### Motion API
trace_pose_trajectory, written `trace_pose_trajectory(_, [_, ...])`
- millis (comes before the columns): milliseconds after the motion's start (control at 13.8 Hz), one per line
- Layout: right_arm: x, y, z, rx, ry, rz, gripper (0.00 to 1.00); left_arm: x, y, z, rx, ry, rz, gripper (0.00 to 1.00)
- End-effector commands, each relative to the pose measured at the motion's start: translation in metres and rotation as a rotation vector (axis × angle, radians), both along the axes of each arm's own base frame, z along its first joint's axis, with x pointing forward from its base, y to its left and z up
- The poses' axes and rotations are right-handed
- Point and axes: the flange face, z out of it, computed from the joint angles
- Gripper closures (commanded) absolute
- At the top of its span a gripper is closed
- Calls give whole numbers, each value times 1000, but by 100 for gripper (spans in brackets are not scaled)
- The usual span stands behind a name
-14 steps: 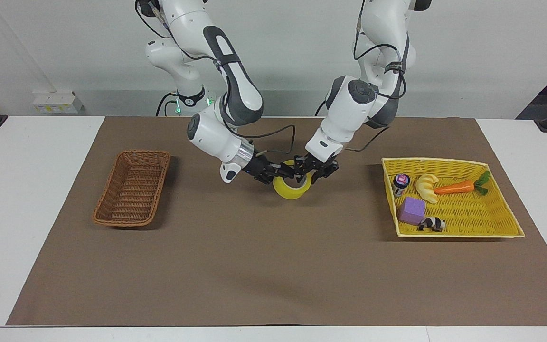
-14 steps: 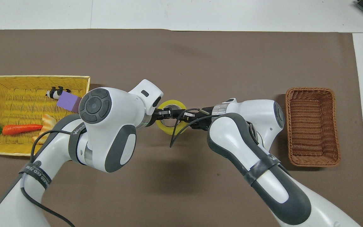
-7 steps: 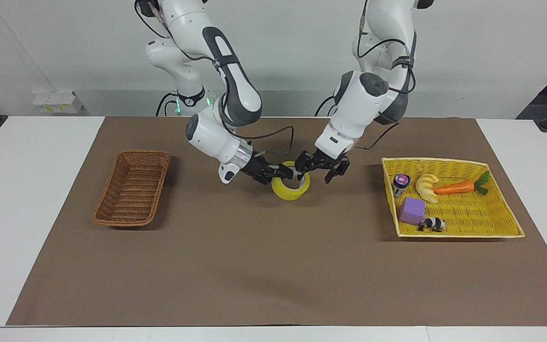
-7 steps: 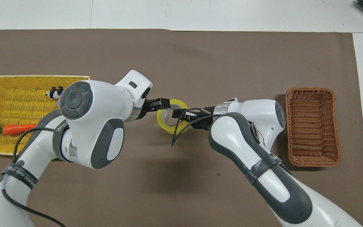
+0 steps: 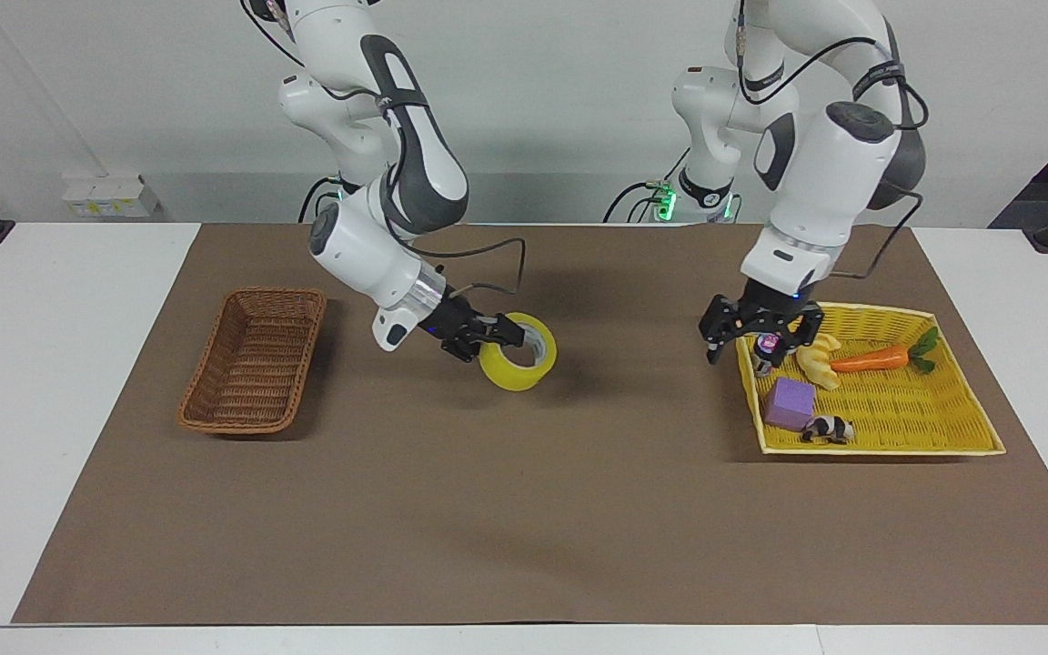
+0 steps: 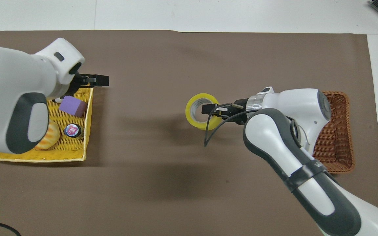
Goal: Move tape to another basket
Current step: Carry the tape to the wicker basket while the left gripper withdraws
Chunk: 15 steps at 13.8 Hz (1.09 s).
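The left claw [image 5: 759, 329] has let go and withdrawn, spread, over the yellow tray's [image 5: 961, 418] corner. The right claw [image 5: 488, 338] grips the tape [image 5: 518, 364] mid-bench by one wall; a pinch that thin could slip before reaching the basket [image 5: 254, 360].

A white tabletop [image 5: 51, 382] covered by a wide brown mat [image 5: 524, 509] stands before a plain pale wall [image 5: 560, 100], with even, soft indoor lighting.

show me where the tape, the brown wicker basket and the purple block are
tape [image 5: 513, 373], facing view, yellow outer band.
brown wicker basket [image 5: 256, 359], facing view, woven floor.
purple block [image 5: 791, 401], facing view, top face.
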Motion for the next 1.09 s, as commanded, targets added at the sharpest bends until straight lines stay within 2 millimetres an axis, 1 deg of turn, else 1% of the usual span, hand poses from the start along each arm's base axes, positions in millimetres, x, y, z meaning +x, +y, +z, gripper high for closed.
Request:
trace_pose_trajectory(0, [7, -48, 29, -89, -19, 29, 100, 7, 48, 44, 99, 37, -104, 0])
trace_pose_trajectory(73, [13, -66, 40, -124, -25, 46, 100, 5, 67, 58, 134, 43, -144, 0])
trace_pose_trajectory(145, [19, -88, 52, -157, -15, 66, 100, 3, 83, 64, 171, 59, -165, 0])
trace_pose_trajectory(218, [23, -107, 64, -200, -5, 92, 100, -1, 98, 73, 199, 67, -177, 0])
trace_pose_trajectory(363, [29, -144, 82, -280, -1, 116, 100, -8, 121, 88, 208, 63, -182, 0])
trace_pose_trajectory(435, [30, -158, 92, -311, 4, 126, 100, -12, 128, 92, 208, 68, -181, 0])
trace_pose_trajectory(580, [30, -182, 108, -385, 17, 171, 100, -16, 132, 92, 208, 85, -195, 0])
trace_pose_trajectory(725, [23, -207, 117, -474, 38, 206, 100, -17, 137, 91, 206, 87, -186, 0])
trace_pose_trajectory(870, [13, -223, 111, -580, 86, 203, 100, -18, 138, 90, 196, 99, -180, 0])
trace_pose_trajectory(1016, [-6, -234, 101, -691, 132, 180, 100, -18, 137, 90, 185, 99, -167, 0])
